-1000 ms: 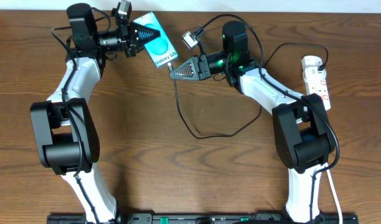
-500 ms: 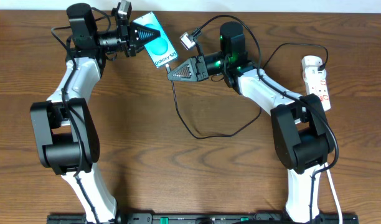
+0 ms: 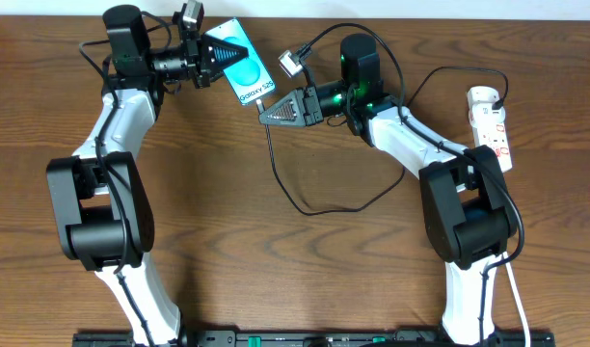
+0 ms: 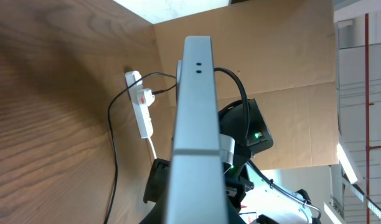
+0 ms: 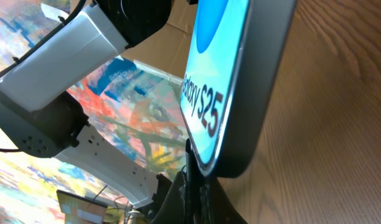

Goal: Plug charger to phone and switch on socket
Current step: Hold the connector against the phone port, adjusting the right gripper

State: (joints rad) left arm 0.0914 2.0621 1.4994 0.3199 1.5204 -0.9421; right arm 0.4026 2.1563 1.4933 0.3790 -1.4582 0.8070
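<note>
A: Left pincer (image 3: 217,54)?
B: Clamped on the phone (image 3: 245,67), top-left of the table (image 3: 276,280), screen tilted up.
A: Right pincer (image 3: 265,113)?
B: Closed on the tip end of the charger (image 3: 309,212), just below the phone's lower edge. Not plugged in. Connector is visible as a small light tip.
A: Risks?
B: Tip looks off-line with the port, so a push may skate along the edge or twist the phone in the left grip. The slack cable loop could drag the tip. Socket (image 3: 492,125) lies far right, well apart, and its switch is not yet reached.
</note>
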